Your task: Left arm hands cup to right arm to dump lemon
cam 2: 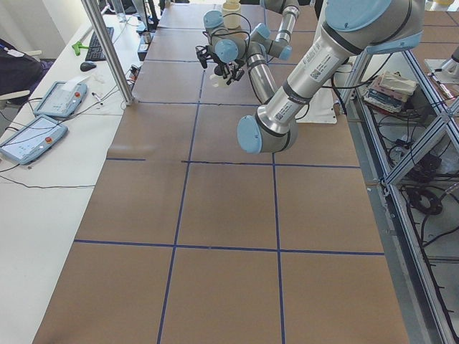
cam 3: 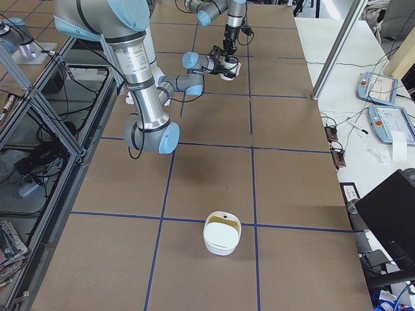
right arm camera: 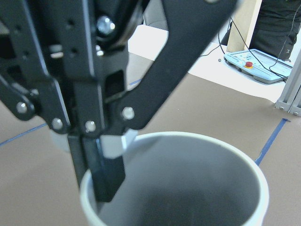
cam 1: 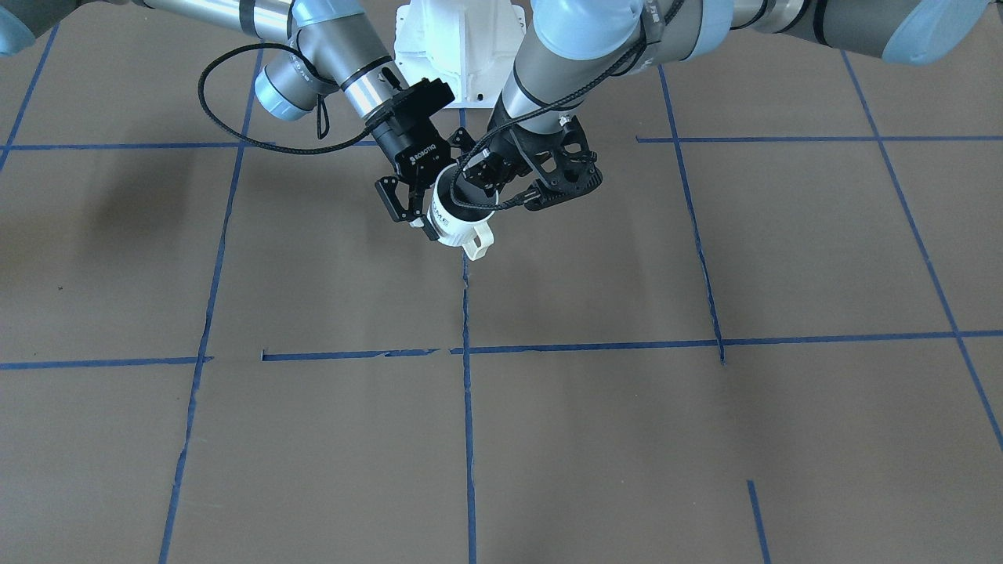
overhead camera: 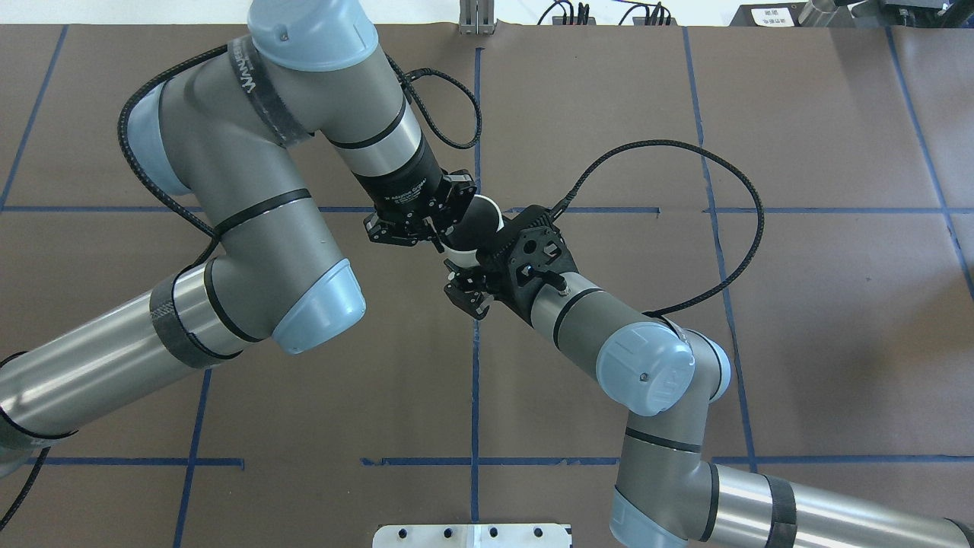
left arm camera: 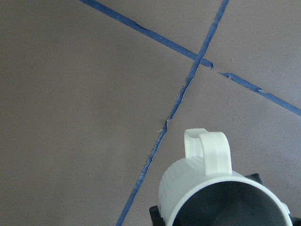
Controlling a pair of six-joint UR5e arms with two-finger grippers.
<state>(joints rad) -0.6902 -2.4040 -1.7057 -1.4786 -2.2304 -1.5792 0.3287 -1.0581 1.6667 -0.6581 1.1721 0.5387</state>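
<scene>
The white cup [cam 1: 461,225] hangs tilted above the table's middle, handle toward the operators' side. My left gripper [cam 1: 479,182], with skeletal fingers, is shut on the cup's rim; the right wrist view shows one of its fingers [right arm camera: 106,174] inside the cup's wall [right arm camera: 188,141]. My right gripper [cam 1: 439,210], marked ROBOTIQ, is open with its jaws spread on either side of the cup's body. Overhead, both grippers, left [overhead camera: 444,230] and right [overhead camera: 468,275], meet at the cup [overhead camera: 460,250]. The left wrist view shows the cup's handle [left arm camera: 209,146]. The lemon is hidden; the cup's inside looks dark.
A white bowl [cam 3: 222,233] with a yellowish inside stands on the brown, blue-taped table [cam 1: 313,439] toward the robot's right end. The right arm's loose cable [overhead camera: 730,198] loops over the table. Operator pendants [cam 3: 382,103] lie on the side bench.
</scene>
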